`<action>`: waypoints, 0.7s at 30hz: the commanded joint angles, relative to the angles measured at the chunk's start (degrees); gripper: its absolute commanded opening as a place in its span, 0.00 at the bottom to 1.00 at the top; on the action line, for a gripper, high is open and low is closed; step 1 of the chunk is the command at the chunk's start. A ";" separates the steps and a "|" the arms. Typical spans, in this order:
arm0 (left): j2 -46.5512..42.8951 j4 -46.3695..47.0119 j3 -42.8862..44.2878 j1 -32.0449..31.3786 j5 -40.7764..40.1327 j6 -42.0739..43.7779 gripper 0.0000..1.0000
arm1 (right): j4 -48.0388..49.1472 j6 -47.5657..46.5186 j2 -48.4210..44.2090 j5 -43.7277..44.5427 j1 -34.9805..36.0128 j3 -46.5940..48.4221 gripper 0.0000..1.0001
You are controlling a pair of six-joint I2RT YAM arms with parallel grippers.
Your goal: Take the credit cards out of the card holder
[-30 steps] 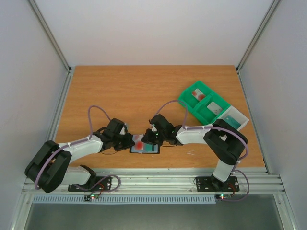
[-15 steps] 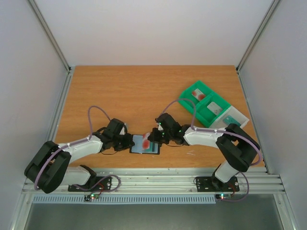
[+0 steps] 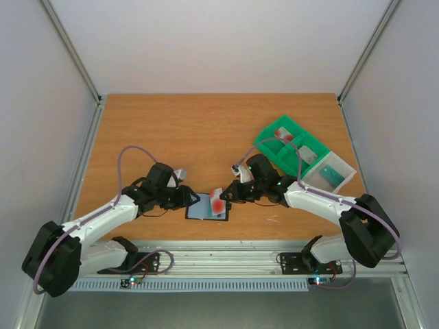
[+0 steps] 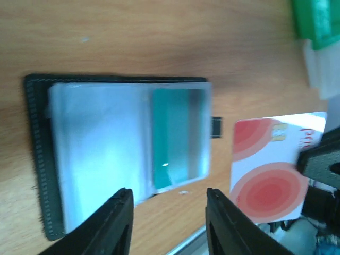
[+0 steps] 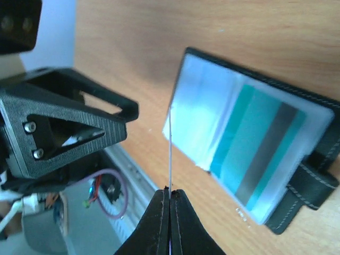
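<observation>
On my left, the left gripper sits low over the wooden tabletop, just beside the left edge of the small flat black card holder with the blue-grey lining. In the left wrist view its two black fingers stand apart with nothing between them, their tips over the near edge of the holder. I cannot tell whether they touch it.

The holder lies open and flat on the table. A teal-green plastic card is tucked in its slot under the clear cover. From the right wrist I see that same card with a dark stripe along it.

The pale plastic card with round red marks is out of the holder, lifted and tilted over its right side. In the left wrist view it hangs clear of the holder's tab.

The right gripper has it: its jaws are pinched together on the card's edge, and the card shows there as a thin upright line.

Further right, a green compartmented plastic tray lies well apart from the holder.
</observation>
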 commanded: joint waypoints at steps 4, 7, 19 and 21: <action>-6.69 -1.21 4.63 0.06 12.41 4.03 0.48 | -12.00 -12.33 -6.42 -16.08 -0.79 5.33 0.01; -9.12 -2.71 5.94 0.07 15.62 5.52 0.55 | -13.79 -14.21 -8.14 -19.87 -0.73 6.41 0.01; -12.21 5.24 3.69 0.02 27.75 2.51 0.49 | -11.64 -13.18 -10.05 -26.02 -0.73 7.00 0.01; -12.13 5.83 3.25 0.10 27.91 2.34 0.43 | -11.15 -12.88 -10.09 -26.45 -0.73 6.75 0.01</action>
